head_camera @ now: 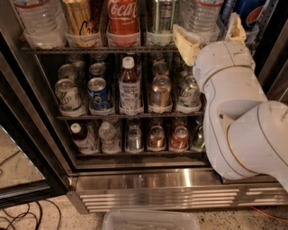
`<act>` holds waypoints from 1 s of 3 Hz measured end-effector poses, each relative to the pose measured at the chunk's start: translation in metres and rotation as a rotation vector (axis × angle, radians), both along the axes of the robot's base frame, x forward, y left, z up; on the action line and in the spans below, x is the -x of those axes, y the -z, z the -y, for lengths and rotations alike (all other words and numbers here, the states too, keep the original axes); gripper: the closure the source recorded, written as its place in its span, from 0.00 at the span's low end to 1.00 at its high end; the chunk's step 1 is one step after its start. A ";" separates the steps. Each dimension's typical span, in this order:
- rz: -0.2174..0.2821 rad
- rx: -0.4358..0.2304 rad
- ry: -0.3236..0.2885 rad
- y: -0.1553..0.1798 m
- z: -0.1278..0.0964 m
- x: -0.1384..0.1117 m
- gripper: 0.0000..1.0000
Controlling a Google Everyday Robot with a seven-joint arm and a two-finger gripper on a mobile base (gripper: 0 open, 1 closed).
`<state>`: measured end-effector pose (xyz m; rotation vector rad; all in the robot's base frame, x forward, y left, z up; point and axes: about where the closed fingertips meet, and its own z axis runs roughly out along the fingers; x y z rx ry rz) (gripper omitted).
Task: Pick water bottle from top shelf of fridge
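A water bottle, clear and ribbed, stands at the right of the top shelf of the fridge; only its lower part shows. A second water bottle stands at the shelf's far left. My gripper is open at shelf height, in front of the right bottle's base. One cream finger is at the bottle's left and the other at its right. My white arm covers the right side of the fridge.
On the top shelf stand a tan-striped drink, a red Coca-Cola can, a green can and a blue Pepsi can. Lower racks hold short cans and a small brown-drink bottle. A clear plastic bin and cables lie on the floor.
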<state>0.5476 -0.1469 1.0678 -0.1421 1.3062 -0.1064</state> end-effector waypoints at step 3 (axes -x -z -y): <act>-0.052 -0.033 -0.114 -0.001 -0.013 0.008 0.48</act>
